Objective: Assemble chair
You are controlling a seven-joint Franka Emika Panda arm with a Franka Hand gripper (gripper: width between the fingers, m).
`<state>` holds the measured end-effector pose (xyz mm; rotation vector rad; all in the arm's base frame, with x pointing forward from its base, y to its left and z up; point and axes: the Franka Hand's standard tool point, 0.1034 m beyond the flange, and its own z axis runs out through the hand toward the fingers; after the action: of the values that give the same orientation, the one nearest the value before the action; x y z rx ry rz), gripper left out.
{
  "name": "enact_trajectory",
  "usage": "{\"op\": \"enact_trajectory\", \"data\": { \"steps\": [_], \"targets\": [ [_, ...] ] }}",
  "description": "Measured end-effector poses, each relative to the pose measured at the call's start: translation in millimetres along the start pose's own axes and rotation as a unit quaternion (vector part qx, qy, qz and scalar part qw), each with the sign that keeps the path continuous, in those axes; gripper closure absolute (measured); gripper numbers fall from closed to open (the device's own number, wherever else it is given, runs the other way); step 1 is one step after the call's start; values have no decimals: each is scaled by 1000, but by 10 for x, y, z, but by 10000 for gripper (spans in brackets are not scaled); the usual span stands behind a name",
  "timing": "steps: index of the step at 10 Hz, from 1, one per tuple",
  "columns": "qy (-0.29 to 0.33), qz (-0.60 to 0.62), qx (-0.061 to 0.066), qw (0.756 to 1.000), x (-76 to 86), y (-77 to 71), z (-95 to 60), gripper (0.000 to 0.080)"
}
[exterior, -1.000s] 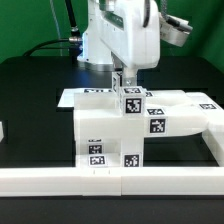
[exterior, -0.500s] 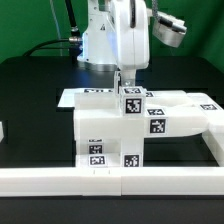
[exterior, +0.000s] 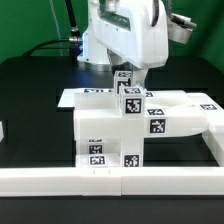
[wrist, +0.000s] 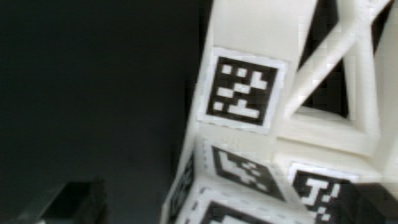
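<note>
The chair's white tagged parts stand grouped mid-table in the exterior view: a blocky slab, an upright tagged piece rising from it, and a block on the exterior view's right. My gripper hangs just above the upright piece's top. In the wrist view the X-braced panel fills the right half of the frame very close, with several tags on it. One dark fingertip shows well apart from the panel's edge. The other finger shows at the bottom right corner, beside the tags. The jaws look spread wide and hold nothing.
A long white border rail runs along the front, and another goes back on the exterior view's right. The marker board lies flat behind the parts. The table is black.
The arm's hand has stayed in place above the upright piece. The chair parts have not moved.
</note>
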<state>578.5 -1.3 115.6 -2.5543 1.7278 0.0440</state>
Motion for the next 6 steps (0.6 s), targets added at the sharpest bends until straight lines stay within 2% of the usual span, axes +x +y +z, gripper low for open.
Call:
{"op": "enact_trajectory", "data": {
  "steps": [1,2,4,6],
  "targets": [
    [1,-32,-2,999,0,4,1,151],
    [6,-112,-16,994,-3,25,0,150],
    [7,-193,-19,981,-4,23,0,150],
    [10,-296,-26,955,-11,26,5,150]
  ]
}}
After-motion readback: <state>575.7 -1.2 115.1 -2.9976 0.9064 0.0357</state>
